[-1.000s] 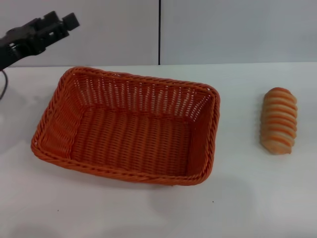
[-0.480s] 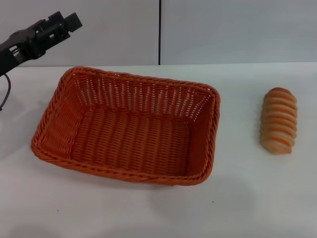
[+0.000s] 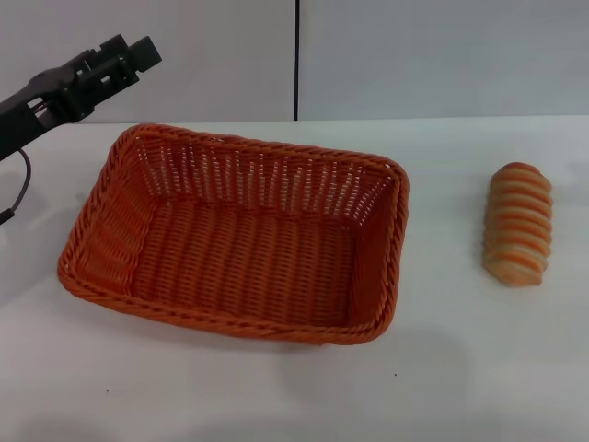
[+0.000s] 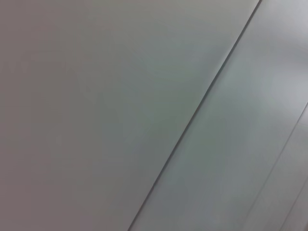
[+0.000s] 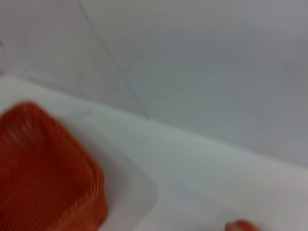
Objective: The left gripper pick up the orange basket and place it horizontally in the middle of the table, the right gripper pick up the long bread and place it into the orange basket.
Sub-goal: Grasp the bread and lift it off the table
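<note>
1. White worktop (image 3: 460, 368), grey wall behind: orange basket (image 3: 239, 235) sits mid-worktop, long bread (image 3: 520, 224) well apart to its right.
2. Left pincer (image 3: 138, 51) hovers beyond the basket's far-left corner, empty; jaw gap cannot be told.
3. Bread likely light, soft; grip mid-length, gently.

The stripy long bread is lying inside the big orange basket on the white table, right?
Not quite. The head view shows the stripy tan long bread lying on the white table, apart from the big woven orange basket and to its right. The basket itself holds nothing.
</note>
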`<state>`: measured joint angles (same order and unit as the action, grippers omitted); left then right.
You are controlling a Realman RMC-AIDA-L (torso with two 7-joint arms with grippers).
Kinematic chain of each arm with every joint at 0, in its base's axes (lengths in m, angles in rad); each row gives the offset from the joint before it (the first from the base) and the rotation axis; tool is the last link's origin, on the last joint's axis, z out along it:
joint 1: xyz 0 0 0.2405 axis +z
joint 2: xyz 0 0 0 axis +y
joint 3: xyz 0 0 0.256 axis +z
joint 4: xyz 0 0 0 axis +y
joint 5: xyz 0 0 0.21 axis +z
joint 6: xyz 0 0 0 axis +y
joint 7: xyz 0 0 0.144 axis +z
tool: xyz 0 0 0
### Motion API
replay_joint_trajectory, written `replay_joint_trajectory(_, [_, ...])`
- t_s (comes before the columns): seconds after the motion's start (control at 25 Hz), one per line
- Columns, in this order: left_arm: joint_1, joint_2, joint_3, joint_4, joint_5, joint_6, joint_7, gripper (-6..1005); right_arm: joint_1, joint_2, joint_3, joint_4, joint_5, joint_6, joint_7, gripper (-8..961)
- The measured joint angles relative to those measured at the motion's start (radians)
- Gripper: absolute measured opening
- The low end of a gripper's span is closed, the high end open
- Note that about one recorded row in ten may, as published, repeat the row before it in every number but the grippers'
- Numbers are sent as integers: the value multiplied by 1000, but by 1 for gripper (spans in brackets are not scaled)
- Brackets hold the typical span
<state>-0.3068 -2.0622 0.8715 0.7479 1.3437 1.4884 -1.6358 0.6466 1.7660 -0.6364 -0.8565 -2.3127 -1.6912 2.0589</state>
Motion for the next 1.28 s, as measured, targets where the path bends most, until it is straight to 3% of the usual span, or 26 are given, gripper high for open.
replay_joint_trajectory(0.28, [-1, 0, 14, -9, 0, 18, -2, 819, 21, 85, -114, 12, -71, 114, -10, 830])
replay_joint_trajectory(0.44, [-2, 0, 14, -27, 0, 30, -4, 819, 35, 118, -145, 30, -105, 172, -16, 830])
replay_joint_trajectory(0.92, [9, 1, 11, -36, -4, 63, -10, 819, 77, 144, -206, 145, -167, 292, -23, 801])
replay_joint_trajectory(1.28, [13, 2, 2, -72, -5, 70, -11, 819, 89, 146, -209, 183, -179, 322, -24, 752])
